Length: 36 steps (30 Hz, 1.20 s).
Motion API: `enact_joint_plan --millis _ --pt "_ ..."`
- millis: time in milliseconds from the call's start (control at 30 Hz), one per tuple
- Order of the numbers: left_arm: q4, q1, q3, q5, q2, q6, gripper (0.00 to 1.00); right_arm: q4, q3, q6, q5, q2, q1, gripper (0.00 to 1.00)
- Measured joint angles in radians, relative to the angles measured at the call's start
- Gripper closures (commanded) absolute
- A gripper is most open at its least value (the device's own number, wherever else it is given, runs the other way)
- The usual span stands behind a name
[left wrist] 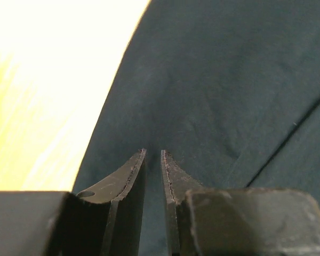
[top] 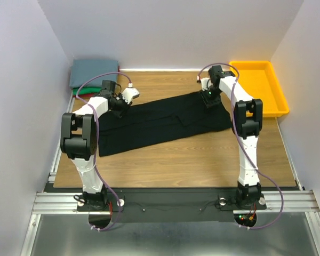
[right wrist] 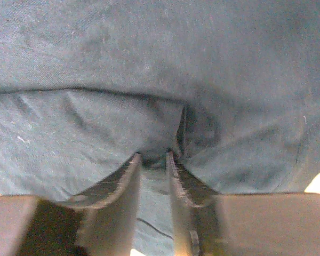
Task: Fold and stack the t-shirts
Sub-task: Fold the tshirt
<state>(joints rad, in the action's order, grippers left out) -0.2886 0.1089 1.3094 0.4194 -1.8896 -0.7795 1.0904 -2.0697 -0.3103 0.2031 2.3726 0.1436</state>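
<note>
— Top external: fixed high, behind the arm bases, facing down and forward over the wooden table (top: 202, 152). Far off; whole black t-shirt (top: 165, 125), both arms, yellow bin (top: 258, 82) in frame.
— Left wrist?
— Very near the cloth, sighting along left fingers (left wrist: 125, 181) at bottom edge. Shirt to the right, glare-washed tabletop to the left.
— Right wrist?
— Equally near. Right fingers (right wrist: 114, 192) low in frame, only puckered shirt beyond.
— Overlap?
— Mostly the black t-shirt: one end at left gripper (top: 119, 104), other at right gripper (top: 209, 99).
</note>
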Motion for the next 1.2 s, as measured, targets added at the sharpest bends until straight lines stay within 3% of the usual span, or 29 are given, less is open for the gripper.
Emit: enact_joint_plan --millis 133,300,567,733,1200 --pt "0.004 -0.007 -0.001 -0.003 0.0 0.0 0.71 -0.092 -0.112 -0.005 -0.022 0.05 0.017 0.52" --pt "0.013 -0.007 -0.055 0.014 0.032 -0.008 0.69 -0.132 -0.001 -0.019 -0.005 -0.039 0.01 0.47" --pt "-0.015 -0.006 -0.167 0.055 0.192 -0.018 0.68 -0.133 0.154 -0.068 0.071 -0.274 -0.141 0.48" --pt "-0.024 -0.006 -0.237 0.073 0.249 -0.041 0.66 -0.134 0.168 -0.096 0.097 -0.265 -0.222 0.49" --pt "-0.051 -0.006 -0.351 0.014 0.249 -0.087 0.64 -0.088 0.175 -0.163 0.198 -0.186 -0.201 0.49"
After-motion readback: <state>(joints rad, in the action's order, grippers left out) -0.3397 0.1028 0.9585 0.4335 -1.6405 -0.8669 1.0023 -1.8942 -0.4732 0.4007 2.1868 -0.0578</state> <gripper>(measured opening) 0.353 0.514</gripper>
